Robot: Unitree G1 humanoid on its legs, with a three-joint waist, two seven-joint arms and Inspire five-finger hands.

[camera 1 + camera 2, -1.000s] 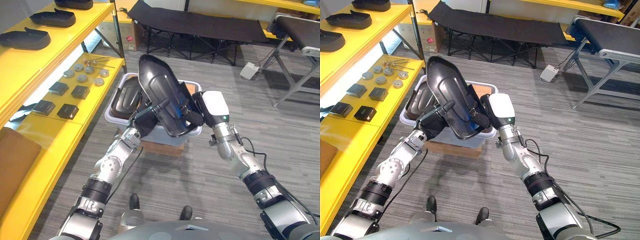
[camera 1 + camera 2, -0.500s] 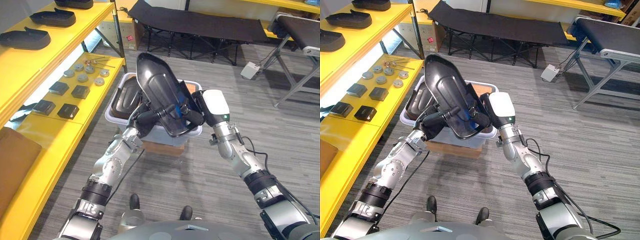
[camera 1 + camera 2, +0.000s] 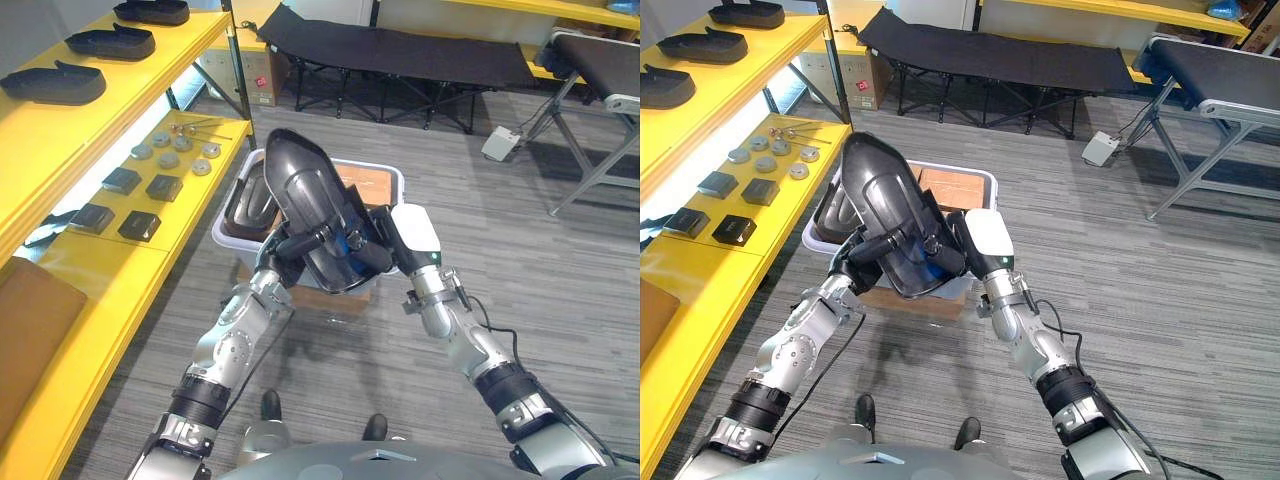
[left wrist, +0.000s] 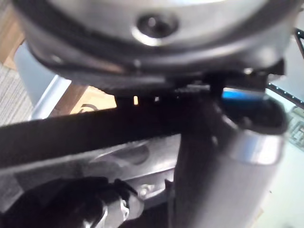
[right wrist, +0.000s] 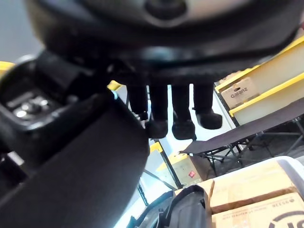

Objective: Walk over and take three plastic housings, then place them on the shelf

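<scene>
I hold a large black plastic housing (image 3: 305,195) tilted up between both hands, above the white bin (image 3: 392,176). My left hand (image 3: 296,244) curls its fingers over the housing's lower left edge. From the other side my right hand (image 3: 368,254) clasps the lower right edge. In the right wrist view the housing (image 5: 85,156) is a dark mass beside the fingers (image 5: 183,118). A second black housing (image 3: 254,196) leans inside the bin at its left end. The yellow shelf (image 3: 150,60) rises to the left, with several black housings (image 3: 55,85) on its upper level.
Brown cardboard (image 3: 366,183) lies in the bin, which rests on a cardboard box (image 3: 330,298). The lower shelf level holds small black blocks (image 3: 140,224) and metal discs (image 3: 170,158). A black folding cot (image 3: 400,50) and a grey metal stand (image 3: 590,150) stand farther off on the carpet.
The housing and both hands have sunk a little lower and nearer to me. The whole picture has shifted slightly, so the camera has moved too.
</scene>
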